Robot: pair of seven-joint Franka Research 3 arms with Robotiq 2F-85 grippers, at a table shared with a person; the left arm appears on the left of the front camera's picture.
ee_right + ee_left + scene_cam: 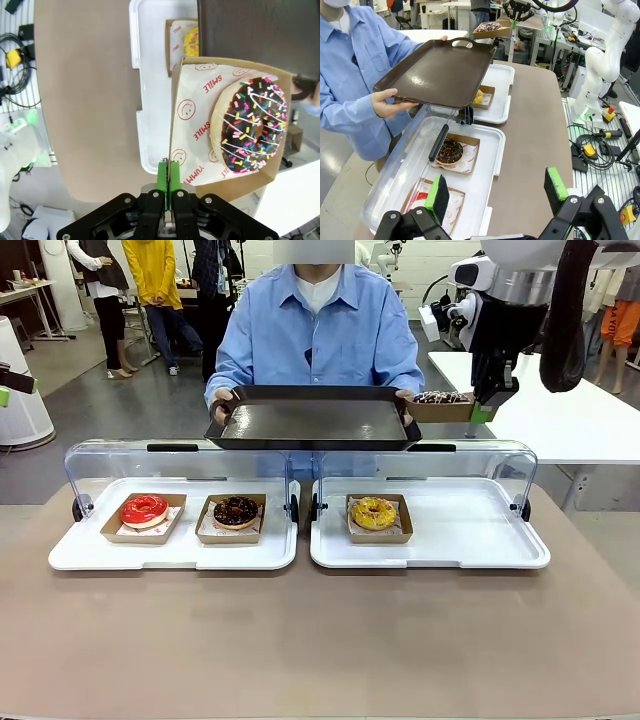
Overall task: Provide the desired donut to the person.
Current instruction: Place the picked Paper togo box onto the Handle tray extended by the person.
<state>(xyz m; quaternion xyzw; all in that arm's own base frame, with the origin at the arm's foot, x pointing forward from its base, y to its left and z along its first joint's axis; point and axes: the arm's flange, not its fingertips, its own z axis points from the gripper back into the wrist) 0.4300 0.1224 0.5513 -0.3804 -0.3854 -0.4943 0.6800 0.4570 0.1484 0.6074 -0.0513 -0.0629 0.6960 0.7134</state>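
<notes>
A chocolate donut with coloured sprinkles [252, 127] lies in a cardboard tray [200, 100]; my right gripper [169, 175] is shut on that tray's edge. It hangs in the air by the right end of the dark serving tray [313, 420], where the donut [440, 397] and right gripper [482, 410] also show. The person [320, 330] in a light blue shirt holds the serving tray with both hands over the table's far edge. My left gripper [497, 192] is open in the air to the left of the left white tray [485, 165], holding nothing.
Two white trays [480, 540] with raised clear lids [180, 455] sit on the brown table. The left one holds a red donut [145, 510] and a chocolate donut [236, 511]; the right one holds a yellow donut [373, 513]. Other people stand far behind.
</notes>
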